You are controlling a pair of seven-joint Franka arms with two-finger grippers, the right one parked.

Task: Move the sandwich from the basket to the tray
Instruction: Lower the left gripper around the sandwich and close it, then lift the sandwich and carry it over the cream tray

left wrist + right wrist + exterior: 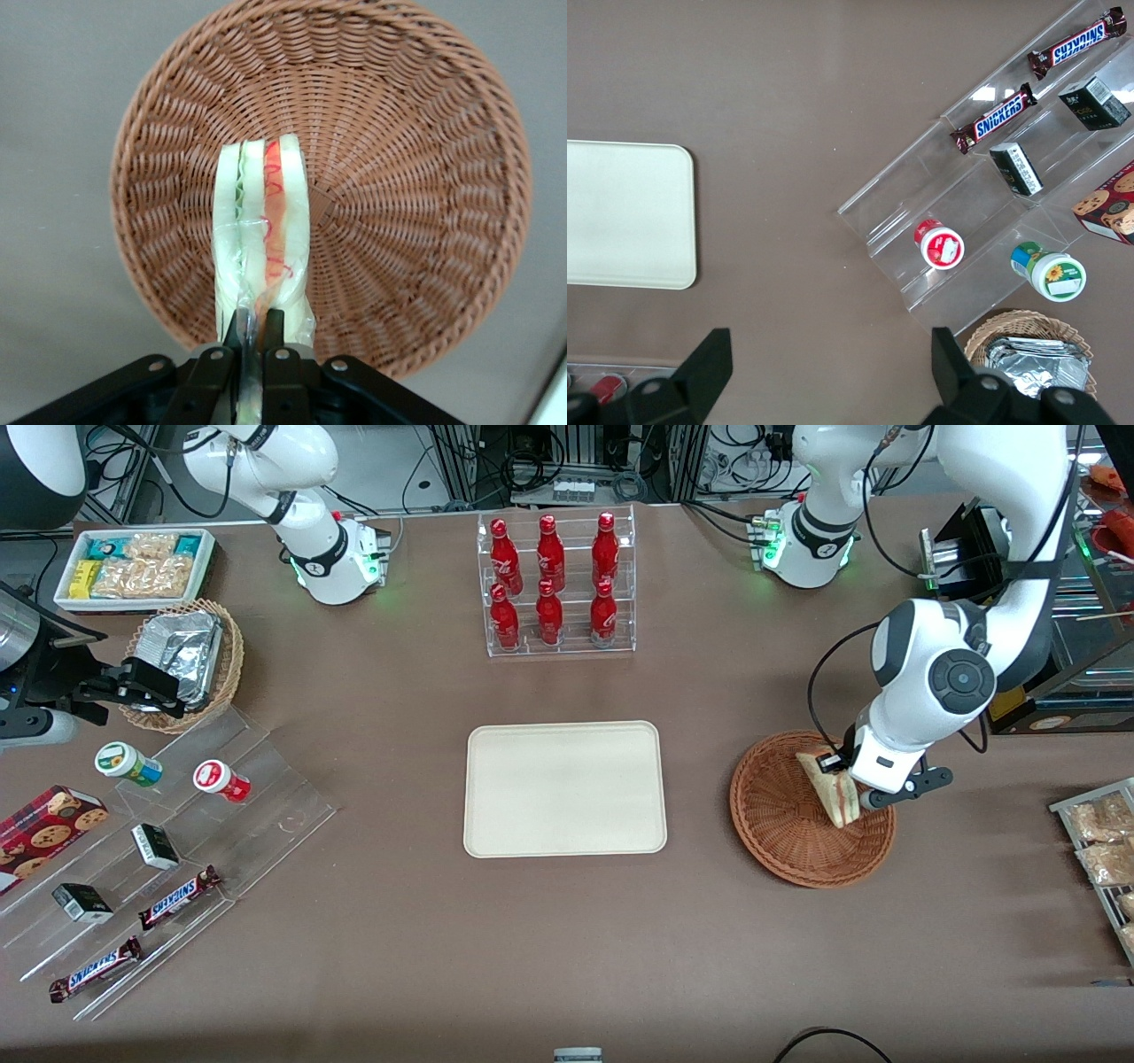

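While the gripper (pixel 252 341) pinches the sandwich (pixel 263 235) by one end, clamped tight on the loose plastic wrapper, the wedge hangs above the basket (pixel 425 177), looking clear of the weave. The tray (pixel 565 788) waits bare, well apart toward the middle of the table. I'd say lift straight up first so the dangling tip clears the rim, then carry it across level and slow: that narrow pinch could let it swing or slip.
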